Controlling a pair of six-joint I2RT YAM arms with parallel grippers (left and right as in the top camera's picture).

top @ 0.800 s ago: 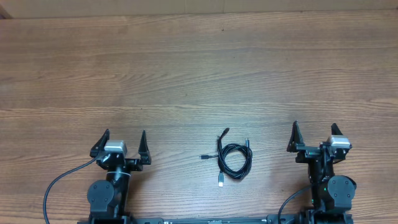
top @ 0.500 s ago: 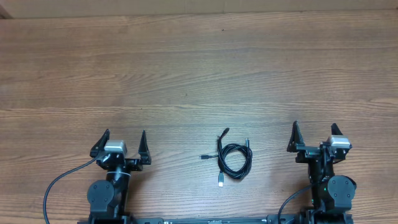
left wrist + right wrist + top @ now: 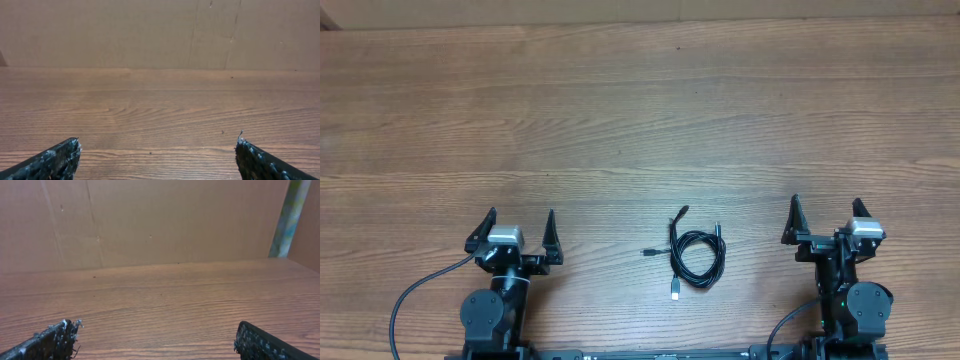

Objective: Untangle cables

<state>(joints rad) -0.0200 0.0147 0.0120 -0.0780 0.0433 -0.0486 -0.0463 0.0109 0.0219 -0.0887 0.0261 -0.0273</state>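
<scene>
1. Black cables [image 3: 692, 255] lie bundled on the surface [image 3: 620, 120] between both arms, elongated front-to-back.
2. Left end effector [image 3: 519, 215] and right end effector [image 3: 826, 203] both stand spread, empty.
3. Right one sits slightly nearer them.

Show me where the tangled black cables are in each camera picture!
Overhead: the cables lie in a small coiled bundle low in the middle, between the two arms.
Left wrist: not in it, only bare wood and a wall.
Right wrist: not in it either.
Shared landmark: the wooden table, whose grain shows in all three views.
</scene>
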